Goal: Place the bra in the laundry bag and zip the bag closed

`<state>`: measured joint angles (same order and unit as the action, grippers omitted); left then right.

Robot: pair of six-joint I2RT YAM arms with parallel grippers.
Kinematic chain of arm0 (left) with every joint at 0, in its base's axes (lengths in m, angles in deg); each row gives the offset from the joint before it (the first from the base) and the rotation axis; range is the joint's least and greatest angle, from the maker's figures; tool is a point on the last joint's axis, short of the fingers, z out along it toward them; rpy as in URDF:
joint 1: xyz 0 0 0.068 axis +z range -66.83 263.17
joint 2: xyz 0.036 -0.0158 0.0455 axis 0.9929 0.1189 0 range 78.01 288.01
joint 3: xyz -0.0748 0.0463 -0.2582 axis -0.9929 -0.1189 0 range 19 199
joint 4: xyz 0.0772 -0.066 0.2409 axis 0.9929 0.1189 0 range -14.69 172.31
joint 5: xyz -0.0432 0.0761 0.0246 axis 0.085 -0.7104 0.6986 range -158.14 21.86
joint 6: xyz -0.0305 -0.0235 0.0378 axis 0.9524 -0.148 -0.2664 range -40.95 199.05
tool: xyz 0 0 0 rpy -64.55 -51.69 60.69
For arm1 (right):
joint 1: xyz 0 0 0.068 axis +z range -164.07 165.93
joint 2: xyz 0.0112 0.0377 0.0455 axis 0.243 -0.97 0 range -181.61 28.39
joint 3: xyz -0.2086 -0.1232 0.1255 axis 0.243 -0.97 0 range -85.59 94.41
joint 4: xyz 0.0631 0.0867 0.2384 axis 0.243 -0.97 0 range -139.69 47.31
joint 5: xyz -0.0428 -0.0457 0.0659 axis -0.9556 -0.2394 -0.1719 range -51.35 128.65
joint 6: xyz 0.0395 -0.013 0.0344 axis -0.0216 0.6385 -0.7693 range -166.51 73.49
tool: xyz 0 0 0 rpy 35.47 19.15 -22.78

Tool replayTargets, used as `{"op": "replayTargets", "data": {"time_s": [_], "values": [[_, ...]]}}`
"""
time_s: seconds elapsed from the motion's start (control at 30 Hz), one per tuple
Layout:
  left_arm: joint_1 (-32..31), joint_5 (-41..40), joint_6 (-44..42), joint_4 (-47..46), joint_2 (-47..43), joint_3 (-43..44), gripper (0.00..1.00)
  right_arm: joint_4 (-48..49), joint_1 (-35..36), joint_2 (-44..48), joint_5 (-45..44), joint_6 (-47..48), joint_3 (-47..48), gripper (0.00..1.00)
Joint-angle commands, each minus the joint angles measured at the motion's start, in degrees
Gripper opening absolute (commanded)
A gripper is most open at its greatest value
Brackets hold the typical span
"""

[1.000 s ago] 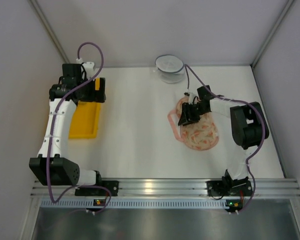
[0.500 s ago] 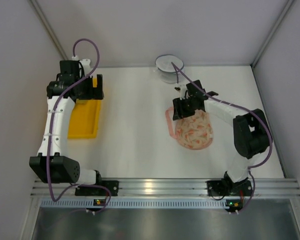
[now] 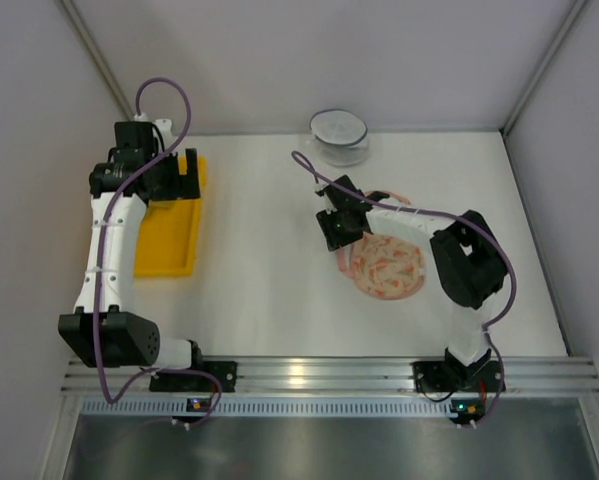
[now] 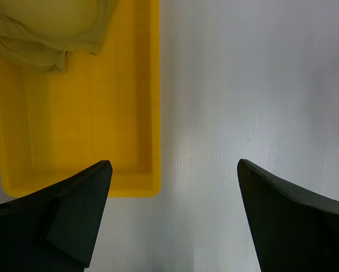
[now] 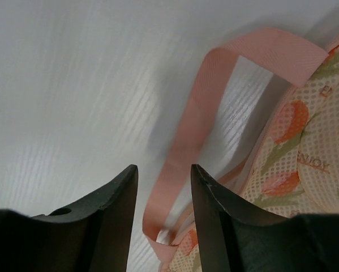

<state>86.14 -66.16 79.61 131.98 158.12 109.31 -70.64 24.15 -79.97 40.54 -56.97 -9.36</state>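
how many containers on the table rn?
3: tray at left, holding the bra; bowl at the far edge; laundry bag right of centre, by the right gripper. None looks hidden.

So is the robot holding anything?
Nothing, it seems. Left gripper: open, empty. Right gripper: jaws astride the pink strap of the laundry bag, not pinching.
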Motion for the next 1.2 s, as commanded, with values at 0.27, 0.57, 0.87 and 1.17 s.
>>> {"op": "replayTargets", "data": {"time_s": [0.27,0.57,0.87,1.17], "values": [[0.5,-4.0,0.4,-0.1,-2.9,-0.8,0.98,0.0,0.4,-7.0,-6.7,-2.2,4.5,0.40],[0.5,-4.5,0.0,-0.1,-2.1,-0.8,0.98,-0.9,0.8,-12.1,-2.7,0.8,7.0,0.00],[0.8,0.2,1.1,0.0,0.4,0.6,0.98,4.3,2.4,0.5,24.2,1.3,12.5,0.00],[1.3,4.3,1.4,-0.1,2.5,3.1,0.98,4.4,1.4,7.5,32.9,-2.6,18.5,0.00]]}}
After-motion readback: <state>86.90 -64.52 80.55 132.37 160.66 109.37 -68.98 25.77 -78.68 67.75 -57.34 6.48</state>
